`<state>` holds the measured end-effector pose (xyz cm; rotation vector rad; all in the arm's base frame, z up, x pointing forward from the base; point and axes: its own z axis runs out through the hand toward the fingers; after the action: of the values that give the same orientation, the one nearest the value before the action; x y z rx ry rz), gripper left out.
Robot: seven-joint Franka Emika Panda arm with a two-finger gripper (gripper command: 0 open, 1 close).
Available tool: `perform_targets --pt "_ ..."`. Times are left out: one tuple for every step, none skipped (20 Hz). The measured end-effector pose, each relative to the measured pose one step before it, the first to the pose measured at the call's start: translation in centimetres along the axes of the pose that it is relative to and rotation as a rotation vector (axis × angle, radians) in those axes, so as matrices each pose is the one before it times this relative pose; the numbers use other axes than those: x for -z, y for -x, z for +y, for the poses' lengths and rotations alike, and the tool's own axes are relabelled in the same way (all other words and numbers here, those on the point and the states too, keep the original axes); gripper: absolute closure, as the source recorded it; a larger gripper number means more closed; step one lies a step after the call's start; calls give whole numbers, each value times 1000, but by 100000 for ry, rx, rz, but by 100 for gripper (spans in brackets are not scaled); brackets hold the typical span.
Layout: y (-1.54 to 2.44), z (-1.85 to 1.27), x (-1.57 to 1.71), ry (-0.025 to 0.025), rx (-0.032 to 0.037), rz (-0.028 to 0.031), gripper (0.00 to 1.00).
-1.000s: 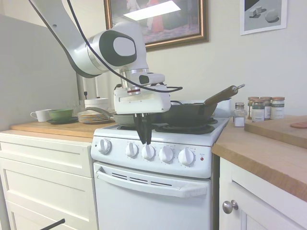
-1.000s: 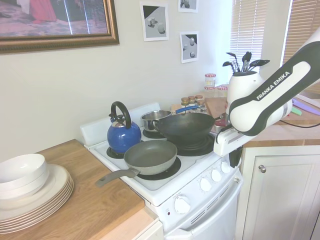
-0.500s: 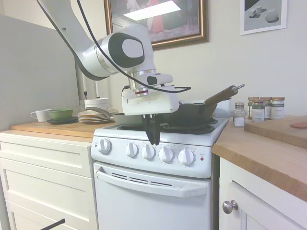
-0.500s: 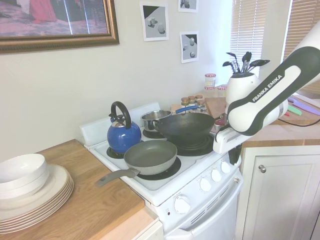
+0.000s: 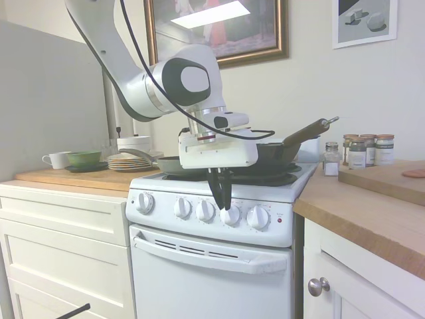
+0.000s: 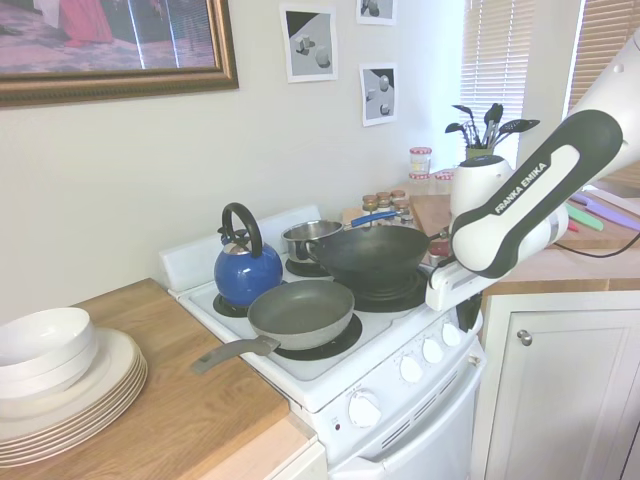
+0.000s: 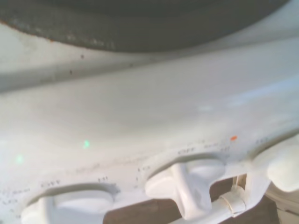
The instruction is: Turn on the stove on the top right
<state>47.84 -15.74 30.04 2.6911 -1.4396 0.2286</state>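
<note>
The white stove (image 5: 212,266) stands between the cabinets, with five round knobs in a row on its front panel and a small red light (image 5: 279,220) at the right end. My gripper (image 5: 222,205) points straight down in front of the panel, its dark fingers (image 5: 218,189) shut with nothing between them. The tips hang just above the fourth knob (image 5: 230,214) from the left. In the second exterior view the gripper (image 6: 470,318) is mostly hidden behind the arm. The wrist view shows a knob (image 7: 187,186) close up below the dark burner rim (image 7: 140,28).
A dark wok (image 5: 269,154), a grey frying pan (image 6: 300,312), a blue kettle (image 6: 247,270) and a small steel pot (image 6: 305,238) sit on the burners. Stacked plates (image 6: 60,390) are on the left counter, spice jars (image 5: 365,150) and a cutting board (image 5: 385,179) on the right.
The gripper has moved to the right along the knob row, from over the third knob to over the fourth, and sits slightly lower. The fingers have stayed shut.
</note>
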Motion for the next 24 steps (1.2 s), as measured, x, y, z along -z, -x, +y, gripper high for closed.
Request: perform_targets --pt "-28 -115 -8 -96 140 122 100" --pt "4 -103 10 -83 162 87 100" --pt "21 -84 11 -63 152 54 100" --pt "38 -64 12 -43 144 25 100" --pt "31 -45 7 -35 106 16 100" --pt "10 -15 -5 -7 32 3 100" --pt "-10 17 -21 29 -39 -16 100" --pt "-30 43 -27 42 -101 -14 100" --pt "-38 47 -29 50 -117 -15 100" --pt "-38 36 -20 36 -96 -3 100" --pt "-30 17 2 -2 -61 25 100" --pt "-33 -9 25 -53 -27 73 100" --pt "-41 -31 43 -92 -5 114 100" --pt "-44 -47 39 -111 14 135 100" --pt "-60 -66 7 -146 -22 138 100" --pt "-92 -90 -28 -122 -38 131 100" --pt "-96 -100 -84 -52 -60 43 100" --pt "-90 -81 -154 122 -9 -82 100" --pt "-157 -16 -162 163 -141 -42 100" --pt "-122 -30 -163 66 -157 -108 100" --pt "-106 -76 -162 70 -94 -117 100" --pt "-100 -116 -135 72 -6 -69 100" --pt "-61 -86 -68 39 59 14 100" --pt "-44 -72 -7 -22 56 63 100"
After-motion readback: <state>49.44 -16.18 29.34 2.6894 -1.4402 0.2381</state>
